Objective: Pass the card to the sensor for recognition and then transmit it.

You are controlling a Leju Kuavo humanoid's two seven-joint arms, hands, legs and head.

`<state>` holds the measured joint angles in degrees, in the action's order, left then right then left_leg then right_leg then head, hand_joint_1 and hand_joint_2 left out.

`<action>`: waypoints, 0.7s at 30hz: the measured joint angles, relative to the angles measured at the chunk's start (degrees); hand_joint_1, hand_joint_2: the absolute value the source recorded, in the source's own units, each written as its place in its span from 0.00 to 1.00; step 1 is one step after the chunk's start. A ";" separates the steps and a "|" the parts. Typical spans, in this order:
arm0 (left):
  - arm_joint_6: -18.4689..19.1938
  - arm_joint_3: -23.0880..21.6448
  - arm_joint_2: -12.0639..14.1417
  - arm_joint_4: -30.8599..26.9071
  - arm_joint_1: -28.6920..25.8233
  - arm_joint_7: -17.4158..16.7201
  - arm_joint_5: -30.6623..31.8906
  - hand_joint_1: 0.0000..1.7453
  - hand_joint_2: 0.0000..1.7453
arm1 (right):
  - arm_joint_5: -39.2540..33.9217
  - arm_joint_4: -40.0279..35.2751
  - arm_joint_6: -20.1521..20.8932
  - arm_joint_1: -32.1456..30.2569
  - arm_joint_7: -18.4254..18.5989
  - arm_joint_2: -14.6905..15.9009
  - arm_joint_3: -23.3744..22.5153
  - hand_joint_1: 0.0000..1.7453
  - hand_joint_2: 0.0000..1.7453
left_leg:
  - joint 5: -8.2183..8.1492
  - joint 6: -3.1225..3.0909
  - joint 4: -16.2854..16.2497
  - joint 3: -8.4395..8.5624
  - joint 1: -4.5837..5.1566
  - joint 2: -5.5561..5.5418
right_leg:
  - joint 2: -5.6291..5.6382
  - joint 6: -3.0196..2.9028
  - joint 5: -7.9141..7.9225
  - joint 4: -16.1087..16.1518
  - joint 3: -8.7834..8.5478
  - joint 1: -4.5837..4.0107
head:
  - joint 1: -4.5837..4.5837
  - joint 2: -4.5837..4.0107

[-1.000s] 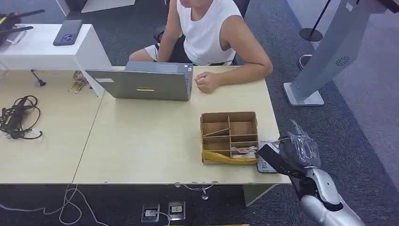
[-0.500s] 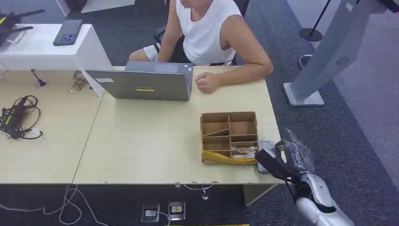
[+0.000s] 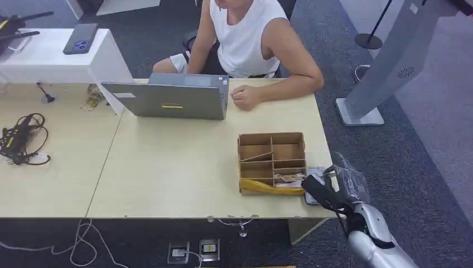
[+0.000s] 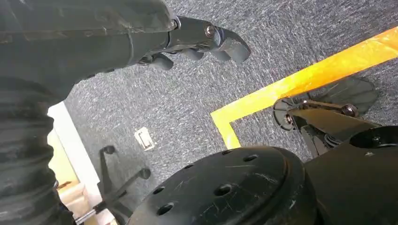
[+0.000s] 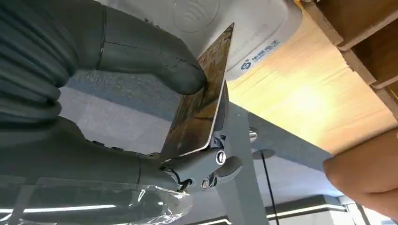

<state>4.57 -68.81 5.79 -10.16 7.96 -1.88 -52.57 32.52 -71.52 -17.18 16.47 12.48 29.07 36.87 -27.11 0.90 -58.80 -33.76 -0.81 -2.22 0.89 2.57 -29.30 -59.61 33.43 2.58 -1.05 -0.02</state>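
While our right hand (image 3: 334,187) sits at the table's (image 3: 184,178) near right corner, it pinches the card (image 5: 202,101) between the thumb (image 5: 155,58) and the darker fingers (image 5: 213,161) beneath it. In the right wrist view the card stands on edge in that pinch, its patterned brown face toward the camera and its far corner pointing at the sensor (image 5: 244,33), a white pad printed with a wave mark and blue lettering. We cannot tell whether the card touches the sensor or hangs just off it. From the head view, the sensor (image 3: 313,192) lies flat on the table just beside the right side of the box (image 3: 271,162), and our hand, with clear plastic wrapped about its wrist, covers part of it.

Our left hand (image 4: 197,42) hangs over grey carpet (image 4: 141,93), near a strip of yellow tape (image 4: 300,82); its fingers are held out, only slightly bent, and we see nothing in them.

That box is brown cardboard with dividers, and some paper items lie in its nearest compartment, above a yellow band along its front. Across the table a person (image 3: 245,39) in a white sleeveless top sits behind a grey laptop (image 3: 167,99), one hand (image 3: 244,97) resting on the tabletop beside it. A tangle of black cable (image 3: 19,139) lies on the adjoining table at far left, and a phone (image 3: 80,38) sits on a white stand behind it.
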 joint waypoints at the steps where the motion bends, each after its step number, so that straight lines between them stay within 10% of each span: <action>1: 0.00 0.00 0.00 0.00 0.00 0.00 0.00 0.00 1.00 | -0.09 0.13 -0.04 0.03 0.00 -0.09 0.00 1.00 1.00 | 0.00 0.00 0.00 0.00 0.00 0.00 | 0.01 0.00 0.00 0.00 0.00 0.00 | 0.00 0.00; 21: 0.00 0.00 0.00 0.00 0.00 -0.02 0.15 0.00 1.00 | -0.20 2.01 -1.33 1.55 0.57 -1.16 0.02 1.00 1.00 | 0.00 0.00 0.00 0.02 0.00 0.02 | 0.07 0.00 0.00 0.00 0.00 0.00 | 0.00 0.00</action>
<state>4.57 -68.81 5.79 -10.16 7.97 -1.90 -52.41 32.33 -69.50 -18.51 18.02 13.05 27.91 36.89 -27.11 0.90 -58.80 -33.74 -0.81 -2.20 0.96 2.57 -29.29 -59.61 33.43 2.58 -1.05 -0.02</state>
